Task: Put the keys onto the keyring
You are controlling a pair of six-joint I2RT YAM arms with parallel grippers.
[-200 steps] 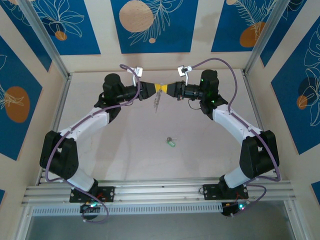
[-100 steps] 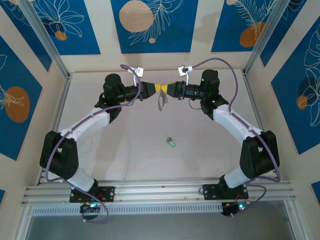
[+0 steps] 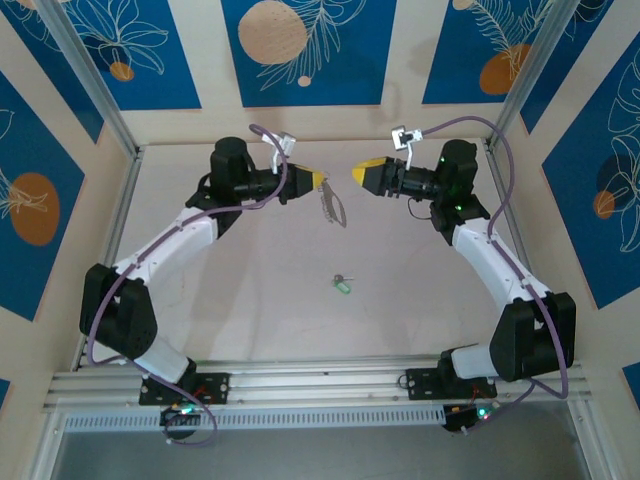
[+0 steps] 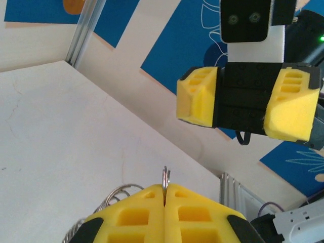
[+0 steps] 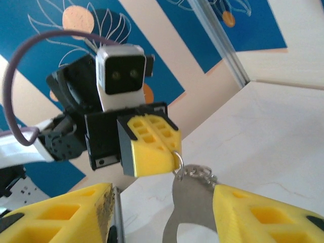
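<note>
The left end effector (image 3: 320,180) is gripping the keyring (image 3: 335,208) and holding it up over the far half of the desk (image 3: 250,300). In the left wrist view its two yellow pads are pressing together on the thin wire loop, and the loop's edge is poking up from the seam between them. In the right wrist view a flat metal piece (image 5: 188,215) is dangling under the ring.

The right end effector (image 3: 358,172) is facing the left one across a gap. Its fingers are standing apart and carrying nothing.

The key (image 3: 342,285) is lying on the desk nearer the arm bases, well apart from both end effectors and not yet on the ring.

The step in hand appears to be a regrasp of the keyring between the two grippers: the ring is being presented in the air while the free right arm is available for a new hold on it. The next move is probably bringing the right gripper back to the ring and closing it beside the left one. Because the key is so small and flat, the fingers probably need to close almost at desk level when picking it up later, which is risking a slip.
</note>
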